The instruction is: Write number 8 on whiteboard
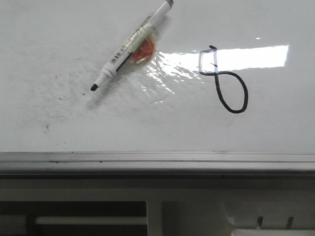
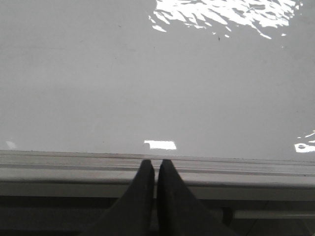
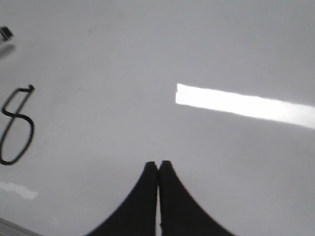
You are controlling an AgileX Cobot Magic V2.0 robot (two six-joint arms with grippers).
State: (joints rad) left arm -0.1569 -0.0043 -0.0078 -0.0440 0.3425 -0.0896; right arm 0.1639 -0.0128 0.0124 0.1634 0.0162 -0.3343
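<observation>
The number 8 (image 1: pixel 224 81) is drawn in thin black line on the whiteboard (image 1: pixel 59 123), right of the middle, with a boxy upper loop and an oval lower loop. It also shows in the right wrist view (image 3: pixel 17 128). A white marker (image 1: pixel 129 45) with a black uncapped tip lies on the board at the upper left, a wad of clear tape with orange stuck to its barrel. My left gripper (image 2: pixel 156 163) is shut and empty over the board's near edge rail (image 2: pixel 74 164). My right gripper (image 3: pixel 158 164) is shut and empty above bare board, apart from the 8.
The grey metal rail (image 1: pixel 157 162) runs along the board's near edge, with a cream panel (image 1: pixel 197 206) below it. Faint grey smudges (image 1: pixel 54 93) mark the board's left part. A bright light reflection (image 1: pixel 251 56) lies beside the 8.
</observation>
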